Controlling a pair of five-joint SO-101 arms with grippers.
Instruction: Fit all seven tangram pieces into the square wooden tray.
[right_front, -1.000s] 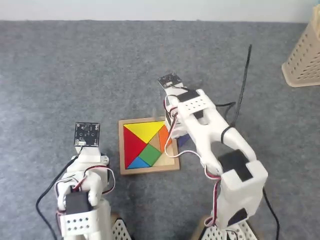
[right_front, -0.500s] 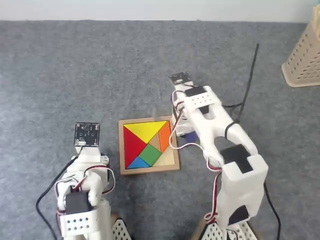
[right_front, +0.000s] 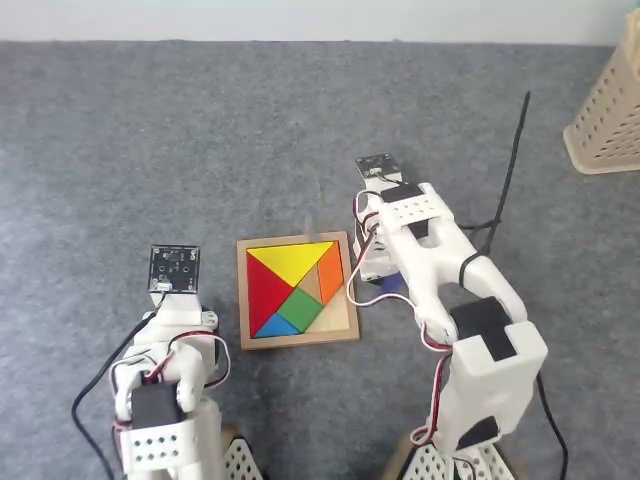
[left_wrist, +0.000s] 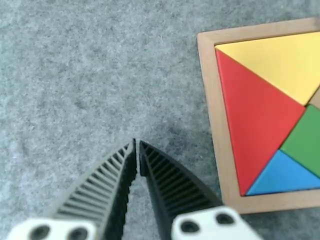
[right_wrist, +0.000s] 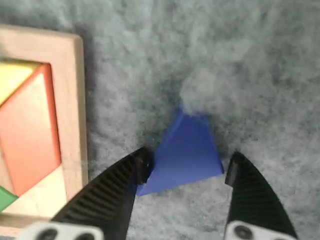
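The square wooden tray (right_front: 300, 340) lies on the grey carpet and holds yellow (right_front: 290, 261), red (right_front: 263, 292), green (right_front: 299, 309), light blue (right_front: 273, 325) and orange (right_front: 329, 272) pieces. Its near right corner shows bare wood (right_front: 338, 316). A dark blue triangle (right_wrist: 186, 155) lies on the carpet just right of the tray (right_wrist: 75, 100). My right gripper (right_wrist: 189, 159) is open and straddles that triangle, one finger on each side. My left gripper (left_wrist: 135, 146) is shut on nothing, over carpet left of the tray (left_wrist: 210, 100).
A beige perforated basket (right_front: 605, 110) stands at the far right edge. A black cable (right_front: 508, 160) runs across the carpet behind the right arm. Open carpet stretches behind and left of the tray.
The right arm has swung to the right, off the tray's right edge, and now stands over the dark blue triangle. The left arm has kept still.
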